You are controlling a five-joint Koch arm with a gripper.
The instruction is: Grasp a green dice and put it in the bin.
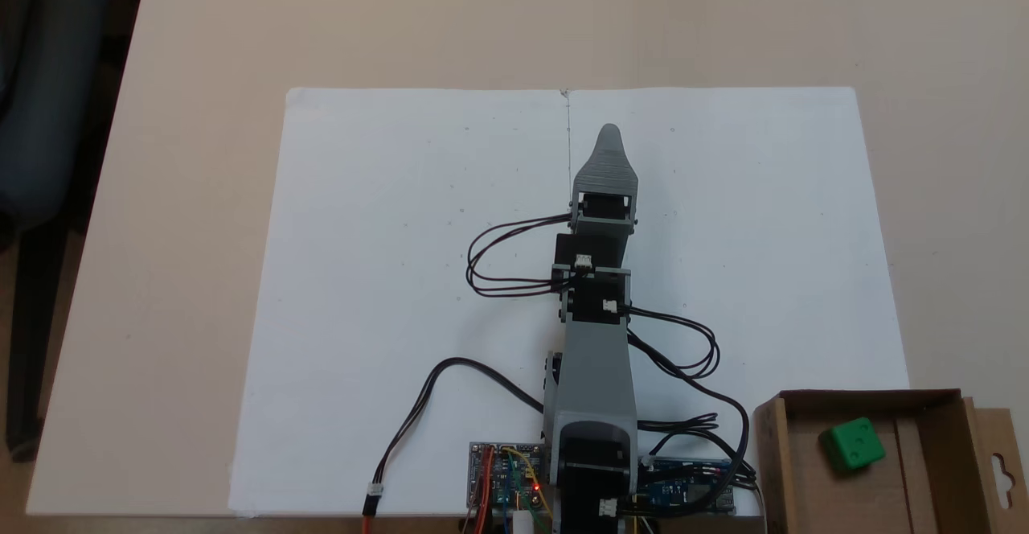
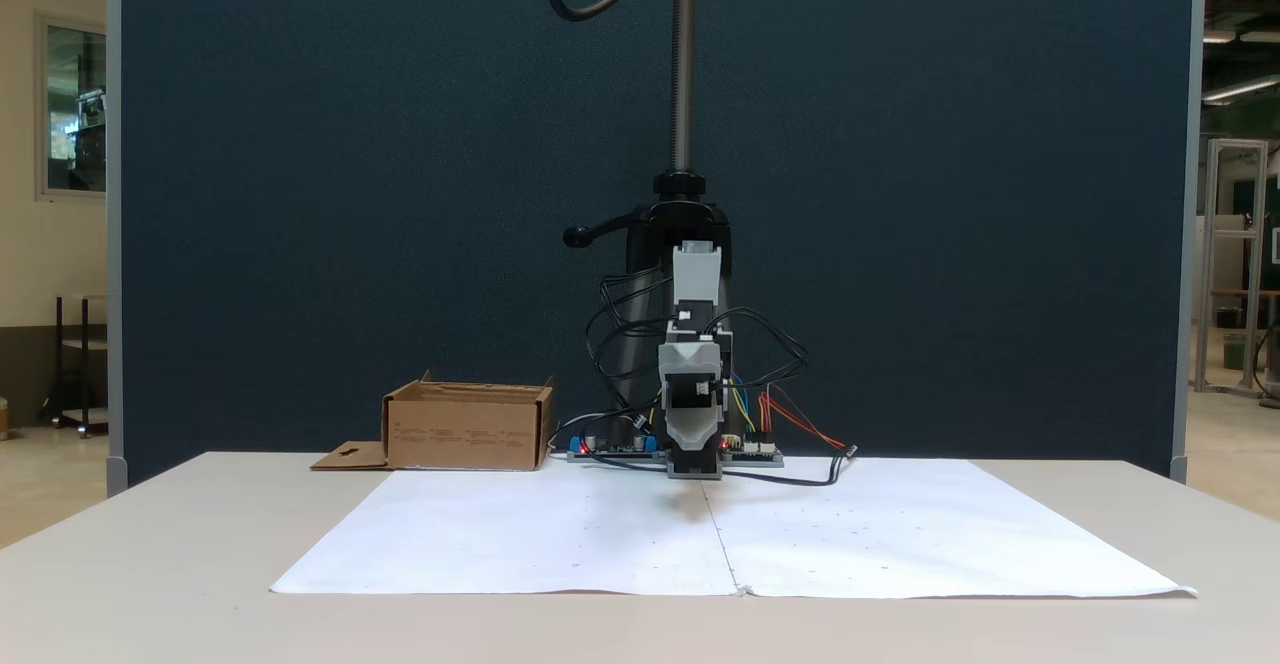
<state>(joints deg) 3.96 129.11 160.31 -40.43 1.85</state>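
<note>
The pincer (image 1: 608, 133) points away from the arm's base, stretched flat over the middle of the paper (image 1: 386, 277), low above the sheet. From above, one grey jaw covers the other; from the front the tip (image 2: 694, 444) faces the camera and no gap can be read. Whether it is parted or closed cannot be told. Nothing green shows at it, so it looks empty.

Behind it the arm (image 1: 595, 357) runs straight back to its base at the near edge of the bench (image 1: 201, 51), with black cables looping to either side and circuit boards (image 1: 506, 482) beside the base.

The dice (image 1: 853, 443) lies inside the bin (image 1: 768, 453), at the near right corner in the view from above. In the front view the bin (image 2: 467, 429) stands left of the arm, its flap lying flat on the bench.

With the dice already in the bin, the task looks done. The step in hand appears to be returning to rest: keep the pincer above the paper, fold back slowly, and stay well apart from the bin.

The bin's near edge is cut off by the frame in the top view, and its walls hide the dice from the front. The dice's pips are faint. A dark shape (image 1: 48, 116), perhaps a chair, sits far left.
</note>
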